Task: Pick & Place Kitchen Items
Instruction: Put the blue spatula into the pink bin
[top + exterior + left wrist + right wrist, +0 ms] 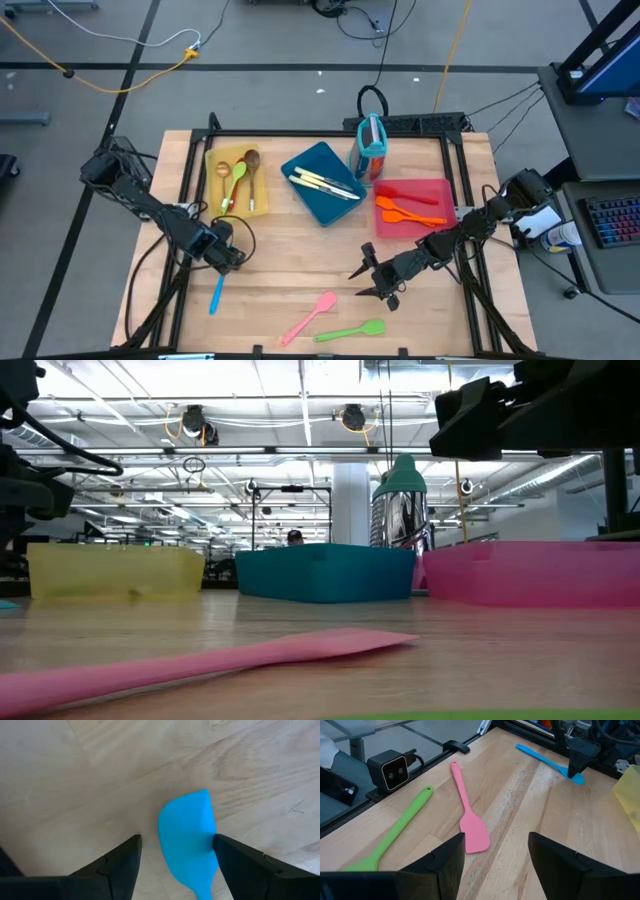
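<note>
Two end effectors in play, both with fingers spread and nothing grabbed. Left end effector (175,865) hangs low over the flat blue silicone spatula (189,845), blade sitting between its fingers on the wooden counter (290,260), out around 8 o'clock. Right end effector (368,278) is near 5 o'clock, aimed toward the flat pink silicone spatula (466,810), with the slim green silicone spatula (395,831) just beside that.

My guess at the risk: the blue blade lies dead flat, so the fingers could close on wood and skate over it, or pinch the blade's edge and flick it away.

Left arm reaches in from 9 o'clock, wrist bent steeply down. Right arm stretches low from 3 o'clock, nearly level.
</note>
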Robot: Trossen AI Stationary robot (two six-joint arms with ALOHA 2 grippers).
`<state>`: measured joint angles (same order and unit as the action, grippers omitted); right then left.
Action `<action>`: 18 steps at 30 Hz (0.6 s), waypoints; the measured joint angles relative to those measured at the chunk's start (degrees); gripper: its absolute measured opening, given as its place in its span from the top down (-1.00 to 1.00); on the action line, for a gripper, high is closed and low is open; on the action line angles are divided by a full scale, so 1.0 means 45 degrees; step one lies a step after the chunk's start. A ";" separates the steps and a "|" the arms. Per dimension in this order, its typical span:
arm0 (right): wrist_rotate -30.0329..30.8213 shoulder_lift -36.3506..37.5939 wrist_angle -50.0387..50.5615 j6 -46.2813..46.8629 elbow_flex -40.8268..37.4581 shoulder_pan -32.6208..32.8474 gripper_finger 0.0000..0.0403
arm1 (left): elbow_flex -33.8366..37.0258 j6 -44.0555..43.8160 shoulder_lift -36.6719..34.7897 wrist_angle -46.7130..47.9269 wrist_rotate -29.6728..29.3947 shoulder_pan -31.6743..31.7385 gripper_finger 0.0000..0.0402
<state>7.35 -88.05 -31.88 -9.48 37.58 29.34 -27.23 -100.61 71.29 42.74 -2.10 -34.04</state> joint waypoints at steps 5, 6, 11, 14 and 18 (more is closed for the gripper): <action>0.0000 0.0000 0.0000 -0.0003 0.0000 0.0000 -0.04 | 0.0020 -0.0009 0.0005 -0.0093 -0.0001 0.0000 -0.24; 0.0000 0.0000 0.0000 0.0000 0.0000 0.0000 -0.04 | 0.0025 -0.0004 0.0005 -0.0098 0.0003 0.0000 -0.21; 0.0000 0.0000 0.0000 0.0000 0.0000 0.0000 -0.04 | 0.0047 -0.0068 0.0012 -0.0440 -0.0009 0.0000 0.12; 0.0000 0.0000 0.0000 0.0000 0.0000 0.0000 -0.04 | 0.0082 0.0188 0.0015 -0.0779 -0.0141 0.0000 0.37; 0.0000 0.0000 0.0000 0.0000 0.0000 0.0000 -0.04 | 0.0106 0.0223 0.0039 -0.1216 -0.0259 0.0000 0.65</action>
<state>7.35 -88.05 -31.88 -9.47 37.58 29.34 -26.75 -99.60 71.46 37.27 -3.27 -34.04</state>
